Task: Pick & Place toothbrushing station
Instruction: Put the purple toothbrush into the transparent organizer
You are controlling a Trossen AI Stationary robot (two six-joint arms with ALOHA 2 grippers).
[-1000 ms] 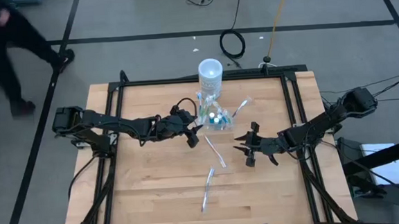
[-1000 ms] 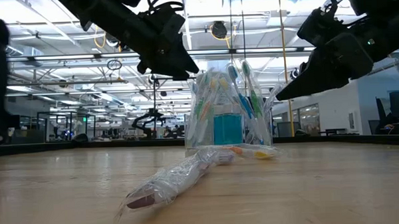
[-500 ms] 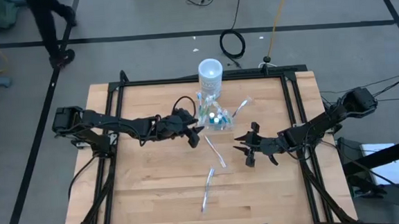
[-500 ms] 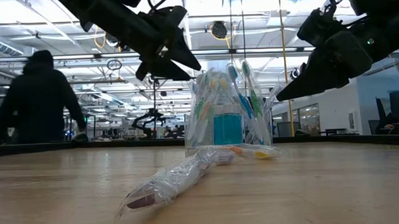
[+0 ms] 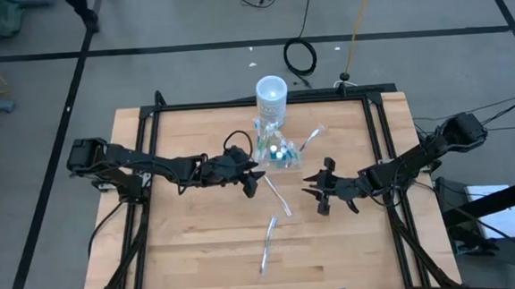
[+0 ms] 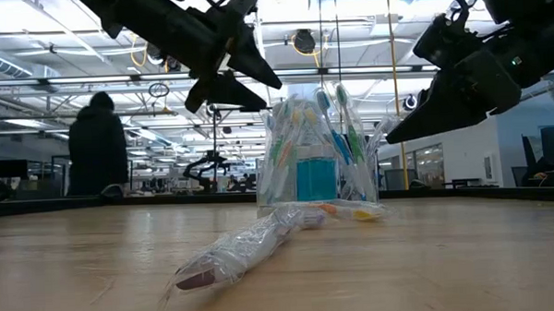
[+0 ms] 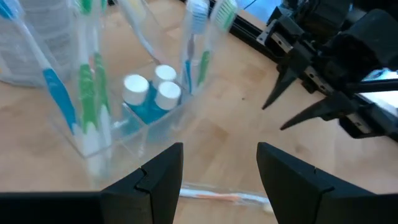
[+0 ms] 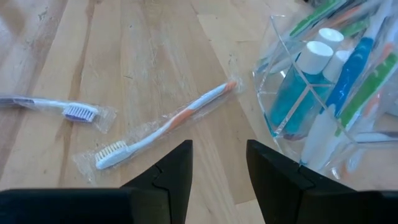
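Surface (image 5: 201, 246) of pale wood is carrying everything, framed by black rails. On it, near its far edge, a tall white cylinder (image 5: 271, 97) is standing, and just in front of it the toothbrushing station (image 5: 276, 150) is sitting upright near the middle of the far half, its clear walls showing blue, green and white brushes and blue white-capped tubes. The left claw (image 5: 252, 179) is hovering just beside the station, fingers spread and grasping nothing. The right claw (image 5: 318, 195) is hanging near the station's other side, released as well. Two wrapped toothbrushes are lying loose: an orange-handled one (image 5: 278, 195) between the claws, another (image 5: 268, 242) nearer the front edge.
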